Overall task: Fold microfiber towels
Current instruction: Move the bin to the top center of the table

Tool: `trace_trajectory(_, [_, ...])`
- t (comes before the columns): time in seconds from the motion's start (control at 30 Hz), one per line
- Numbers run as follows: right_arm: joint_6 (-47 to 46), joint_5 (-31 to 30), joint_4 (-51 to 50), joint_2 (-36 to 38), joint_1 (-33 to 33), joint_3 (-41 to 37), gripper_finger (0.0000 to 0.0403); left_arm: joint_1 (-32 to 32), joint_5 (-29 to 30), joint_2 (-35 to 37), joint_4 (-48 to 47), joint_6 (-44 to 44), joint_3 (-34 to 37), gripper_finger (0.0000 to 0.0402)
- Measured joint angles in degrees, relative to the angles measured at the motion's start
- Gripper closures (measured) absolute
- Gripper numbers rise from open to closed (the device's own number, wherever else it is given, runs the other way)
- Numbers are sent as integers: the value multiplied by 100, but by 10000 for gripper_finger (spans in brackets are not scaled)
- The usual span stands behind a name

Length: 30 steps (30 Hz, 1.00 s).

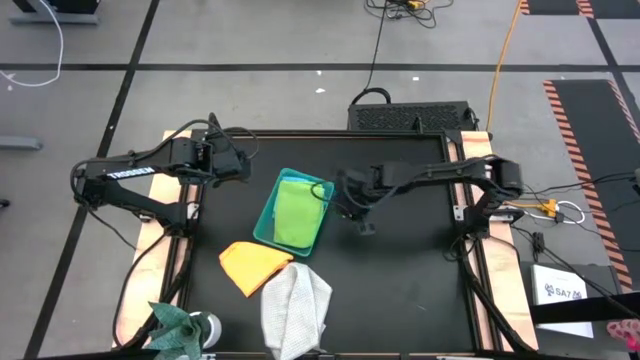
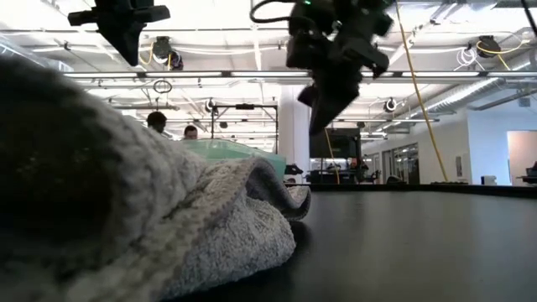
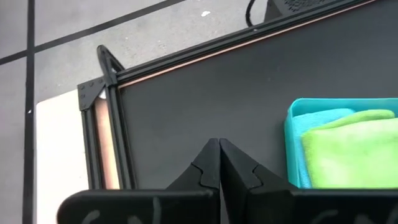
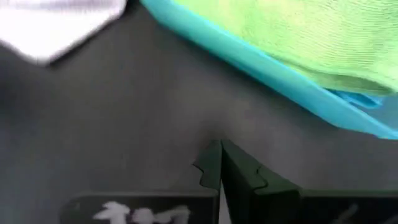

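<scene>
From above, the teal bin (image 1: 264, 216) sits mid-table holding the lime green towel (image 1: 294, 212), seemingly stowed as finished work; the orange-yellow towel (image 1: 254, 266) lies just beside the bin's near corner, the light grey towel (image 1: 296, 308) touching it, both apparently waiting; the left gripper (image 1: 243, 165) hovers off the bin's far-left side, the right gripper (image 1: 366, 228) just off its right.

At table level the grey towel fills the foreground, the bin behind.

The left wrist view shows fingers together, empty, the light blue towel (image 3: 317, 121) under the green one.

The right wrist view shows fingers together, empty, near the bin's wall.
</scene>
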<state>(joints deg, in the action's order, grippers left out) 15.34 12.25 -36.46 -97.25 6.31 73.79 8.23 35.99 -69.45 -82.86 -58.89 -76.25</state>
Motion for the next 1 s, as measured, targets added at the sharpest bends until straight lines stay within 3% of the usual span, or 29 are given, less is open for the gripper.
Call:
trace_trajectory(0.13, [-594,587,2222,249,72,-1222,403,0,2,0,104,72,0,394])
trace_trajectory(0.23, [-776,558,3214,270,265,-1660,403,0,2,0,104,72,0,399])
trace_trajectory(0.5, [-961,543,3656,-69,583,-1938,403,0,-2,0,105,118,0,399])
trace_trajectory(0.8, [-1134,539,5116,-851,617,-1847,403,0,-59,0,108,119,0,399])
trace_trajectory(1.0, [-711,87,5281,-898,965,-1662,403,0,-170,0,110,122,0,397])
